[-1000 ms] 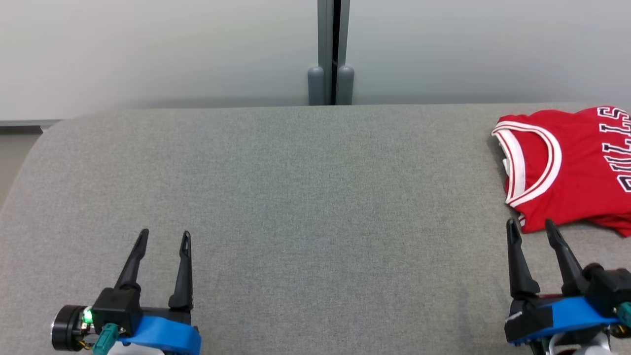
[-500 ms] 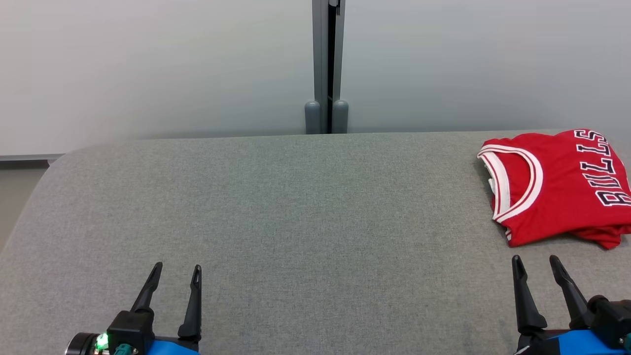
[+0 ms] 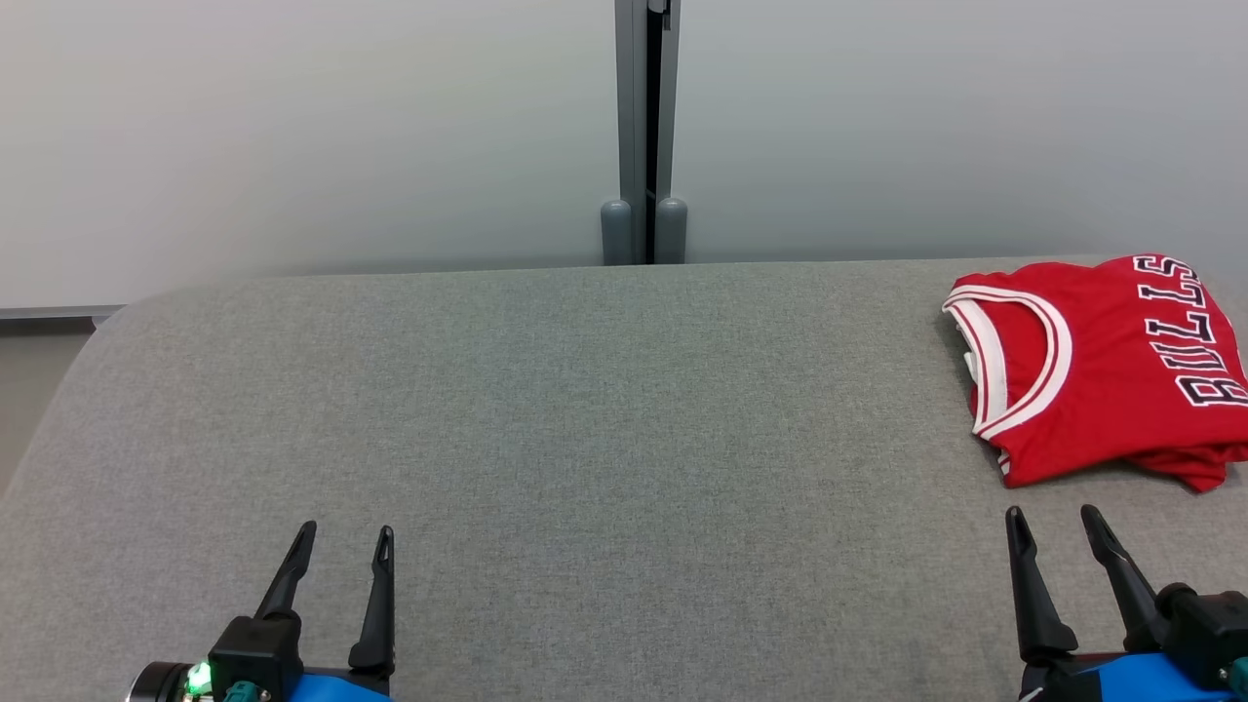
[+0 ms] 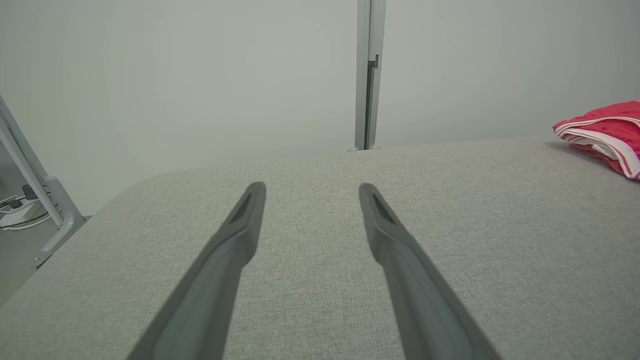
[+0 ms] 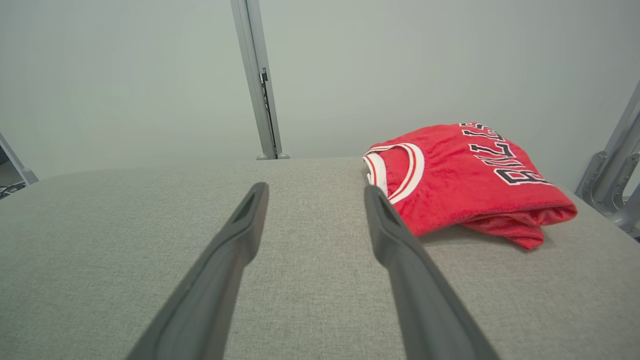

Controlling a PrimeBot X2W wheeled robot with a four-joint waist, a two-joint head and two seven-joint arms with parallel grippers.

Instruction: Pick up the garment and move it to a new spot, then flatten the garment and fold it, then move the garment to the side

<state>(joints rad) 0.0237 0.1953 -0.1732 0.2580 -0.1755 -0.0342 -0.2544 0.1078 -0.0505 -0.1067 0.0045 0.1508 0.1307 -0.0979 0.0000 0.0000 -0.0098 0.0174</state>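
Tabletop [image 3: 604, 409]: grey woven cloth cover, matt, fine even grain. Garment [image 3: 1111, 390]: red cloth, soft, slightly fuzzy, matt; white cloth trim. Left gripper [image 3: 348, 529], right gripper [image 3: 1051, 511]: fingers dark, matt, plastic-looking. Wall post [image 3: 643, 127]: smooth grey metal, satin.

The one text I can read from here is the word "BULLS", in black block letters [image 3: 1191, 336] edged in white, on the chest of the red sleeveless fabric jersey [image 3: 1092, 409] with the white-striped neckline. In my head view it runs sideways up the cloth; in my right wrist view it slants away.
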